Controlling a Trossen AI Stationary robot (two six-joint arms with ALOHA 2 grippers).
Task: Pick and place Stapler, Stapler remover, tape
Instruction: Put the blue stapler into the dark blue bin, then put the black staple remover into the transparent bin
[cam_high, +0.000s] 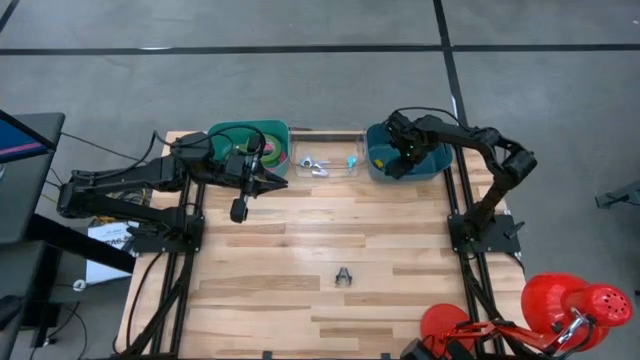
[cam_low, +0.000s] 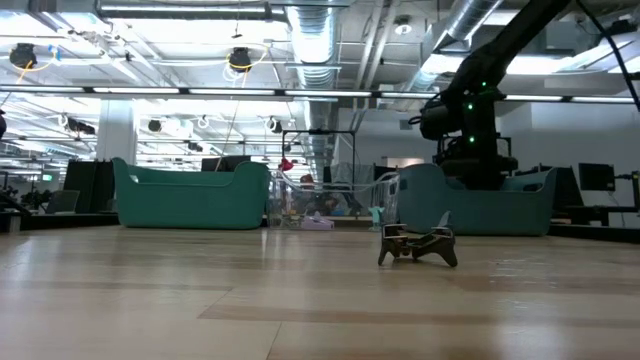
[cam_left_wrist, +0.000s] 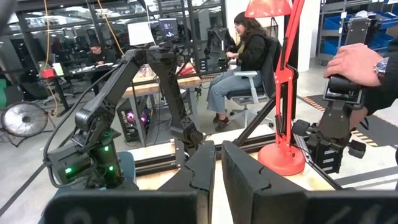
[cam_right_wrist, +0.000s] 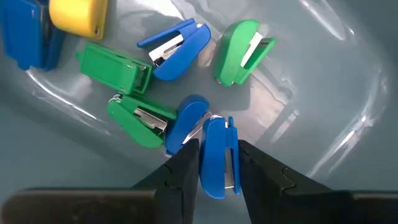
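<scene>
You had the right gripper (cam_right_wrist: 214, 163) down in the right teal bin (cam_high: 378, 165), jaws pinching a blue stapler (cam_right_wrist: 217, 155) among green and blue ones. Left gripper (cam_high: 283, 180) sat pressed together beside the left bin (cam_high: 222, 133) holding the tape (cam_high: 268, 155). A staple remover (cam_high: 343, 277) lay on the table (cam_high: 300, 250).

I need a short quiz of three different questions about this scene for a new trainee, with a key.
1. True or false: the right gripper is closed on a blue stapler inside the right teal bin.
2. What lies alone on the open wooden table? A) tape roll B) dark staple remover C) yellow stapler
3. Fill in: the left gripper is ____, holding nothing.

Key: 1 true; 2 B; 3 shut.
</scene>
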